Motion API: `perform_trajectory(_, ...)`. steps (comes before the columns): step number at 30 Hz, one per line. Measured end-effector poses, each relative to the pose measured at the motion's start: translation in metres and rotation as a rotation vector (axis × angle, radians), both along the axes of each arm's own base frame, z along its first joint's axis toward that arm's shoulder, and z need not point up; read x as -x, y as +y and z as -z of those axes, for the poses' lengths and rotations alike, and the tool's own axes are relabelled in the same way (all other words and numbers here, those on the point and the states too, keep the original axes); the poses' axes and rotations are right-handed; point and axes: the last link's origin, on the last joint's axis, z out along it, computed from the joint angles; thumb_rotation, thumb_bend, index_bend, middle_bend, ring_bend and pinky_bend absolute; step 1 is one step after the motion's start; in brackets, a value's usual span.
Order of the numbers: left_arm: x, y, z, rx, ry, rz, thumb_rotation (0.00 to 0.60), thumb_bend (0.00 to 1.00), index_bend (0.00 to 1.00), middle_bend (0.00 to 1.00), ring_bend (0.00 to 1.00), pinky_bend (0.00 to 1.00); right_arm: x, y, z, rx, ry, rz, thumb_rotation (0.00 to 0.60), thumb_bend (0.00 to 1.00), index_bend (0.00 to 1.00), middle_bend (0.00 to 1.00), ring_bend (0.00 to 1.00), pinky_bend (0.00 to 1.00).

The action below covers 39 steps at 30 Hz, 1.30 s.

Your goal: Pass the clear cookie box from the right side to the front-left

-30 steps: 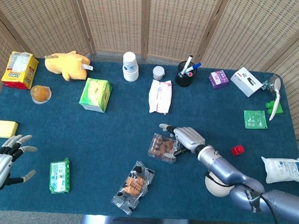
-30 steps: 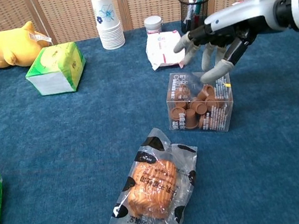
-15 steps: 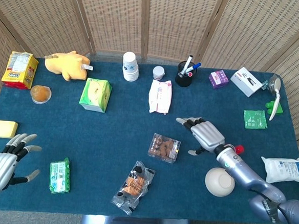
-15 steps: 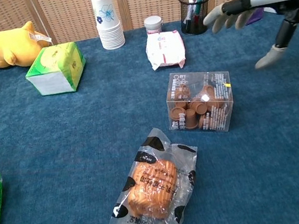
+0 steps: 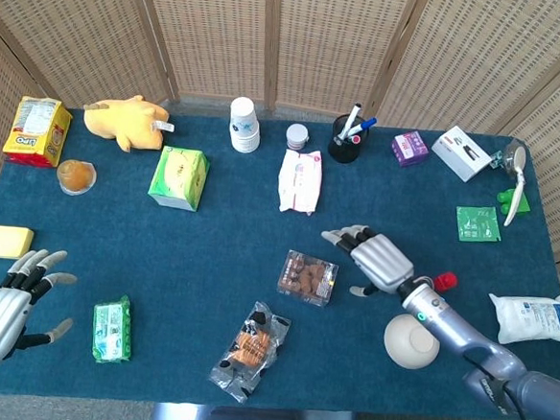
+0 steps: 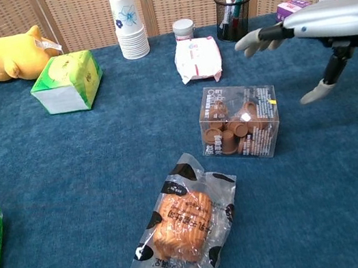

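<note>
Resting on the blue table cloth (image 5: 221, 225), the clear cookie box (image 5: 307, 276) serves as the marker for everything around it. Far to the box's left, at the near edge of the table, the left hand (image 5: 2, 306) hovers palm down with fingers spread apart and nothing in it. A green snack packet (image 5: 112, 328) lies well to the box's left, near that hand, and a yellow sponge (image 5: 1, 240) sits farther left still. Up and to the left of the box stand a green tissue box (image 5: 179, 177) and, beyond it, a yellow plush toy (image 5: 125, 122), with a jelly cup (image 5: 76, 176) and a yellow bag (image 5: 37, 131) at the far left edge. Just in front of the cookie box, toward the camera, lies a bagged pastry (image 6: 183, 225) in black-and-clear wrap, close to the box but apart from it. Behind the box sit a stack of paper cups (image 6: 129, 25), a white wipes pack (image 6: 198, 59) and a mesh pen holder (image 6: 232, 16). Immediately to the box's right, the right hand (image 5: 379, 261) hangs above the cloth, fingers stretched out and thumb dropped, gripping nothing and clear of the box. Farther right of the box are a cream bowl (image 5: 410, 341), a small red block (image 5: 445, 280), a green sachet (image 5: 477, 224) and a white pouch (image 5: 534, 318).
</note>
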Motion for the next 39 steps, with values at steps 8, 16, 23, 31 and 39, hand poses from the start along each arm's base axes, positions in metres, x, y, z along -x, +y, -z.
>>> perform_trajectory(8,0.002,0.0,-0.003,-0.008,0.002,-0.001,0.6,0.3,0.31,0.14,0.0,0.0,-0.008,-0.003,0.014,-0.026,0.007,-0.017,0.6,0.0,0.06,0.17,0.15,0.19)
perform_trajectory(16,0.007,-0.003,-0.005,-0.015,-0.001,-0.013,0.6,0.3,0.31,0.14,0.0,0.0,-0.027,-0.014,0.027,-0.038,-0.004,-0.021,0.6,0.0,0.07,0.17,0.15,0.19)
perform_trajectory(23,0.013,-0.005,-0.008,-0.025,-0.004,-0.028,0.6,0.3,0.31,0.14,0.0,0.0,-0.049,-0.025,0.043,-0.047,-0.004,-0.02,0.6,0.0,0.07,0.17,0.15,0.19)
perform_trajectory(31,0.021,-0.007,-0.012,-0.034,-0.007,-0.04,0.6,0.3,0.31,0.14,0.0,0.0,-0.07,-0.033,0.057,-0.05,-0.011,-0.001,0.6,0.0,0.07,0.17,0.15,0.19)
perform_trajectory(39,0.029,-0.01,-0.018,-0.048,-0.006,-0.056,0.6,0.3,0.31,0.14,0.0,0.0,-0.095,-0.04,0.076,-0.05,-0.024,0.011,0.6,0.0,0.07,0.17,0.15,0.19)
